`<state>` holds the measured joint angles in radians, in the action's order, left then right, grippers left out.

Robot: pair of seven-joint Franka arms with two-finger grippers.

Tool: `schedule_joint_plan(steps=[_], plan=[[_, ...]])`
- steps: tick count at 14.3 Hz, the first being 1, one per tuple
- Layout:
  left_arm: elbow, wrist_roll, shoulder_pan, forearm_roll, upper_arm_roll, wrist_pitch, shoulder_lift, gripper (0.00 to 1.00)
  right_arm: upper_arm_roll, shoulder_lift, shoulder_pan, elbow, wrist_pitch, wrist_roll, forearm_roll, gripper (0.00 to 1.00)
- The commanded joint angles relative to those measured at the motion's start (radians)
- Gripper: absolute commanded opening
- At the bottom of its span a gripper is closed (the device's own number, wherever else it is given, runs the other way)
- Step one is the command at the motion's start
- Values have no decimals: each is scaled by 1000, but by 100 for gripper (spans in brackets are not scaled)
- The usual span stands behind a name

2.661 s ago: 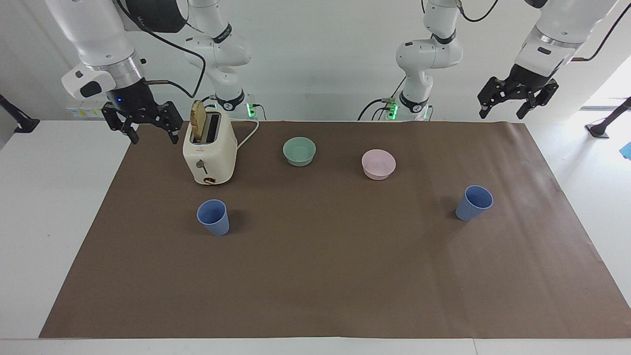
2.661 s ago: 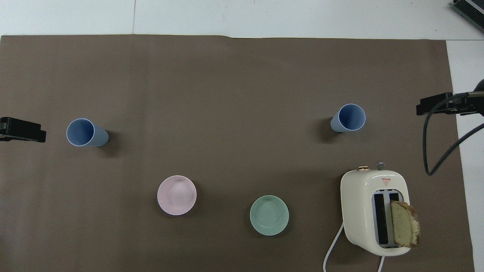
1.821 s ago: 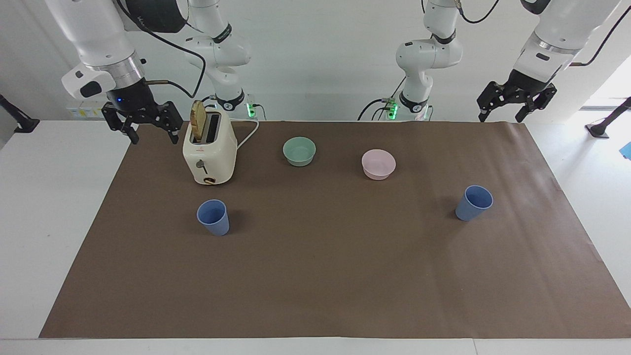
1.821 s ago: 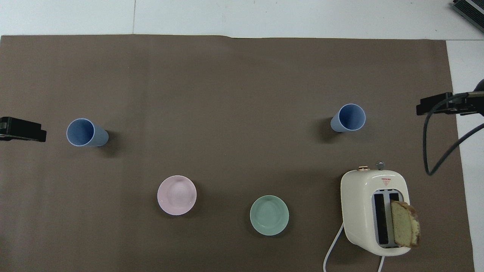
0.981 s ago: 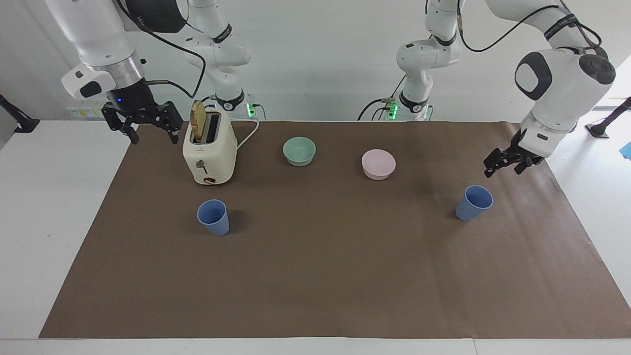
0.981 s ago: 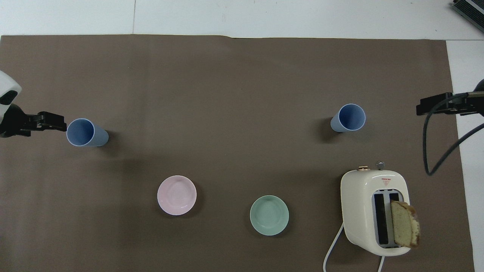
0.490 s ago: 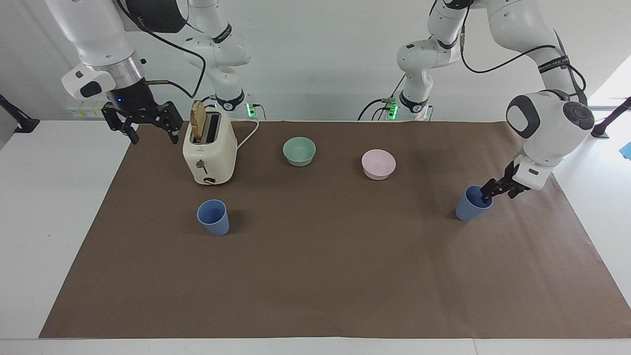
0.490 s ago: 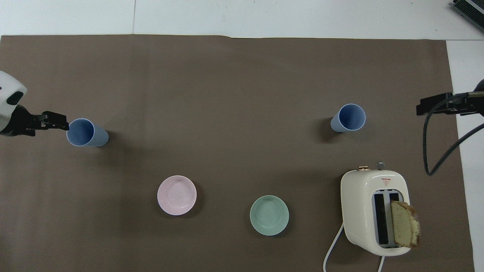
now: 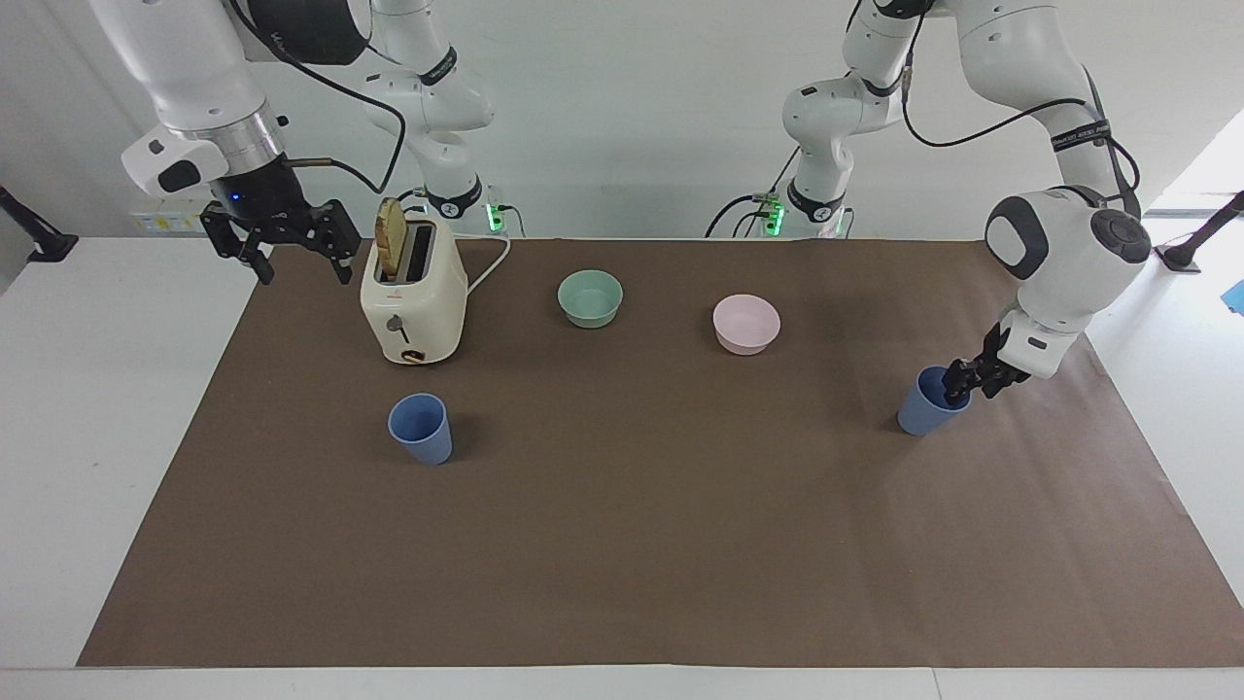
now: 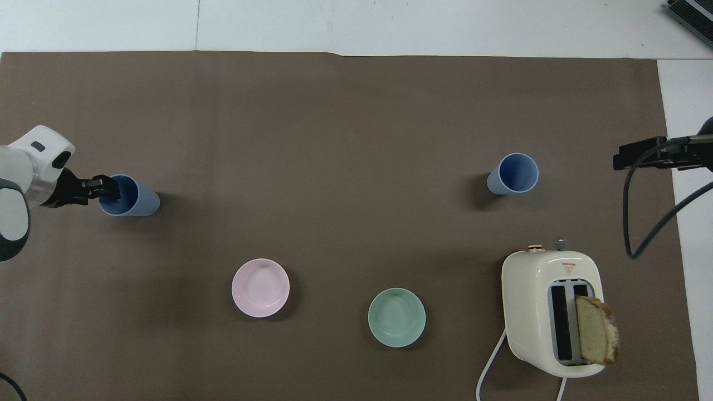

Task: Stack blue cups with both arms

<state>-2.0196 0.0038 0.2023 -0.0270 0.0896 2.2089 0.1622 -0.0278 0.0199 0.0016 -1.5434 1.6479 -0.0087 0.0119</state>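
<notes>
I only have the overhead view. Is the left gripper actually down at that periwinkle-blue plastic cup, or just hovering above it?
Observer: Down. In the facing view the left gripper sits at the rim of the periwinkle-blue plastic tumbler, whose base rests on the brown paper.
Operator: And the right gripper? I see only its tip.
Observer: The right gripper hangs open and empty beside the cream toaster, waiting.
Operator: Is it low enough to reach the second cup?
Observer: No, it is raised clear of the table; the other blue tumbler stands untouched.
</notes>
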Motion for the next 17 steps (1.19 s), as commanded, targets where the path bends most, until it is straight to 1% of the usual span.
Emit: schedule_joint_plan(steps=[1, 3, 4, 6, 8, 9, 11, 13, 16, 17], plan=[[5, -4, -4, -8, 6, 3, -15, 0, 6, -9, -9, -12, 6, 13, 5, 100], [39, -25, -9, -10, 7, -18, -1, 0, 6, -9, -9, -12, 6, 13, 5, 100], [73, -27, -9, -10, 9, -52, -1, 0, 6, -9, -9, -12, 6, 13, 5, 100], [165, -31, -11, -10, 12, -129, -1, 0, 6, -9, -11, -12, 6, 13, 5, 100], [244, -65, -15, -11, 18, -172, -1, 0, 6, -9, -9, -12, 6, 13, 5, 100], [275, -103, -33, -11, 19, -182, -1, 0, 6, -9, -9, -12, 6, 13, 5, 100], [315, -245, -116, -27, 18, -184, 2, 0, 6, -9, -9, -12, 6, 13, 5, 100], [326, -419, -222, -18, 18, -167, 7, 0, 6, -9, -9, -12, 6, 13, 5, 100], [325, -524, -346, -21, 18, -158, 8, 0, 6, -9, -9, -12, 6, 13, 5, 100], [325, -586, -403, -16, 16, -137, 28, 0, 6, -9, -11, -12, 6, 13, 5, 100]])
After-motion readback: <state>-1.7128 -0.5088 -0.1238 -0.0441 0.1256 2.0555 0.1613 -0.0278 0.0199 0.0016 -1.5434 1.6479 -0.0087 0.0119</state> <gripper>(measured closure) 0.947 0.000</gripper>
